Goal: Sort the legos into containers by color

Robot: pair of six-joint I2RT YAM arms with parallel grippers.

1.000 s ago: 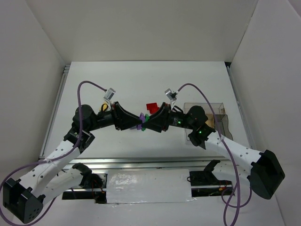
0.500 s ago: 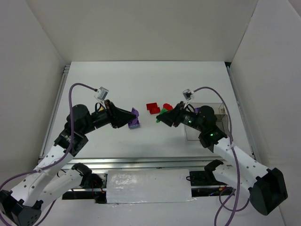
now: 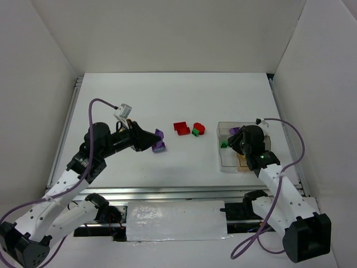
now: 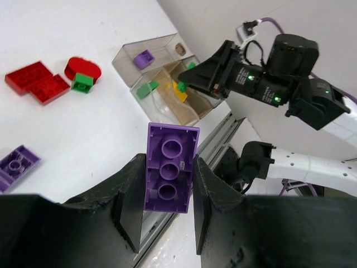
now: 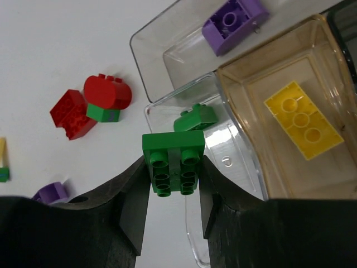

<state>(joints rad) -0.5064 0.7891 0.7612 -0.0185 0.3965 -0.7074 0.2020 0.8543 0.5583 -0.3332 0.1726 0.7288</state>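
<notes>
right gripper (image 5: 173,167) carried green lego (image 3: 223,144) over container (image 3: 226,166); left gripper (image 4: 166,184) holds purple lego (image 4: 170,162)

Left gripper (image 4: 169,180) clamps a purple lego (image 4: 170,162), right gripper (image 5: 174,173) a green lego (image 5: 173,159), both arms seemingly pointing inward.

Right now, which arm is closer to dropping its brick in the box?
Right. The right gripper holds a green brick at the edge of the box, beside a second green brick inside. The left gripper holds a purple brick far across the table.
</notes>
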